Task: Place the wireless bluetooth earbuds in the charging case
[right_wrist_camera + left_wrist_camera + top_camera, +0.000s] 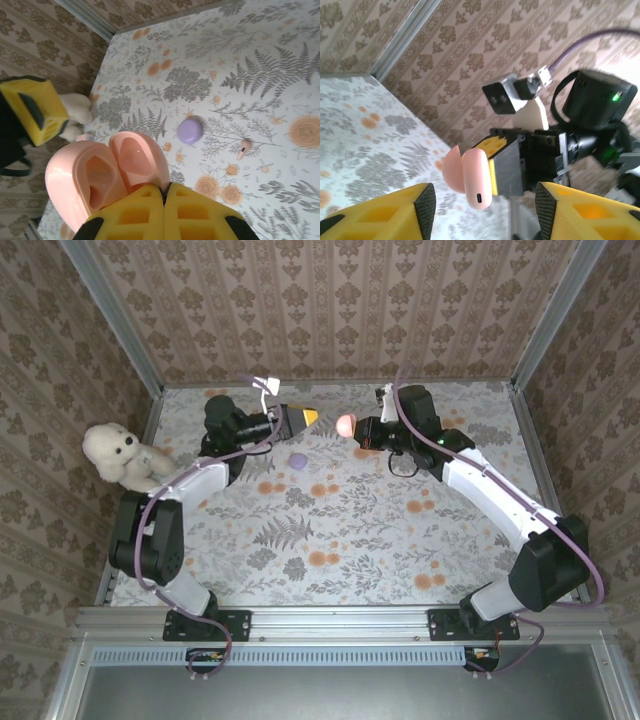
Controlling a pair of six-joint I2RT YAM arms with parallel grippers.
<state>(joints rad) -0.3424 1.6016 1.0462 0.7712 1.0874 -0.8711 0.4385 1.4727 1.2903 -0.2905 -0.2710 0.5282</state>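
My right gripper (165,192) is shut on the rear edge of a pink charging case (100,175) and holds it in the air with the lid open and the moulded wells bare. From the left wrist view the case (476,182) shows its charging port, and my left gripper (485,212) stands open just in front of it, fingers apart and touching nothing. Overhead, the case (346,425) hangs between the left gripper (308,417) and the right gripper (362,430). One pink earbud (243,148) lies on the table.
A small round lilac case (190,131) rests on the floral tablecloth near the earbud, below the left gripper overhead (298,460). A white teddy bear (120,455) sits at the left edge. Patterned walls close in the back and sides.
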